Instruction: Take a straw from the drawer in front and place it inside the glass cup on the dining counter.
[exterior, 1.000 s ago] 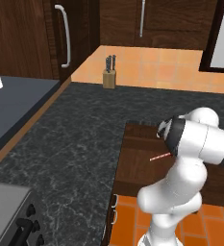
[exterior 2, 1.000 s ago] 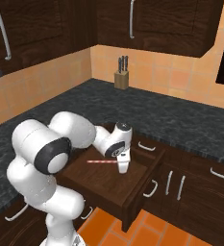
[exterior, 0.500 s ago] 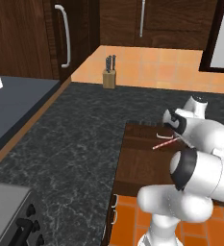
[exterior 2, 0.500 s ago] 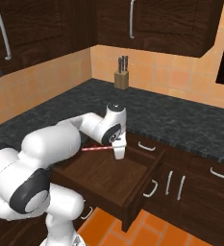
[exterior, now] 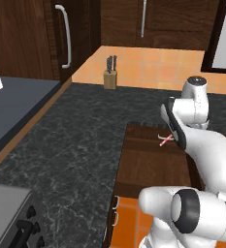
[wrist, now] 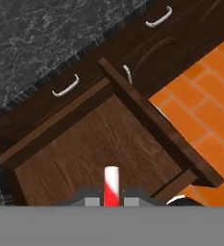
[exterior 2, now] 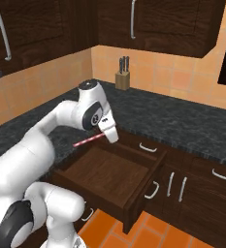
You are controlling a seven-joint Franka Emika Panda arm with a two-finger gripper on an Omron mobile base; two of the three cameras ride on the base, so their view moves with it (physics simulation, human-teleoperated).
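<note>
The dark wooden drawer [exterior: 153,162] stands pulled open below the black counter, its brown inside bare [exterior 2: 107,172] [wrist: 99,144]. My gripper [exterior 2: 108,132] [exterior: 171,131] hangs a little above the drawer's back part, shut on the red-pink straw [exterior 2: 88,141] [exterior: 165,140]. The straw lies about level and sticks out sideways from the fingers. In the hand view the straw [wrist: 111,185] rises between the fingertips over the drawer floor. The glass cup and the dining counter are out of view.
A black speckled counter [exterior: 80,140] runs left of and behind the drawer, with a knife block [exterior: 110,73] [exterior 2: 122,73] at the back wall. A grey appliance [exterior: 8,218] sits at the near left. Closed drawers with silver handles [exterior 2: 221,175] stand to the right, orange tiled floor [wrist: 205,115] below.
The arm has swung round and lifted the straw from low in the drawer to above it. The grip has stayed shut on the straw.
</note>
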